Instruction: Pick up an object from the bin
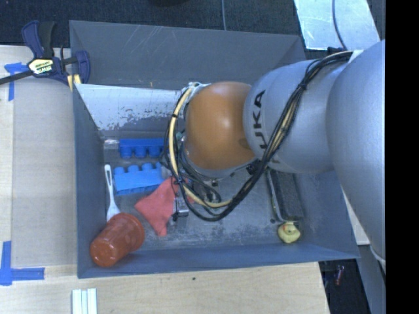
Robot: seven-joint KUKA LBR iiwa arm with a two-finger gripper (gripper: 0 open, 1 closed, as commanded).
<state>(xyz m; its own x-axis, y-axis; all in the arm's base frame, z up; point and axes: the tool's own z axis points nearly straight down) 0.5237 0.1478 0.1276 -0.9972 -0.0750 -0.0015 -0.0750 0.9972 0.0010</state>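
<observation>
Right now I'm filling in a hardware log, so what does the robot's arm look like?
The arm has fat, rounded silver-grey links with dark lettering reading UKA where it shows. An orange dome cover sits at its wrist. Black cables run along it, and a yellow cable loops round the cover.

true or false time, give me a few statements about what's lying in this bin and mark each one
1. Two blue toy blocks lie in the left half of the bin. True.
2. The reddish-brown cup stands upright. False: it lies on its side in the near left corner.
3. A white plastic utensil lies just left of the lower blue block. True.
4. The small yellow thing touches the cup. False: it lies apart, near the bin's lower right corner.
5. The arm's orange cover hangs over the cup. False: it is over the bin's middle, right of the blue blocks.
</observation>
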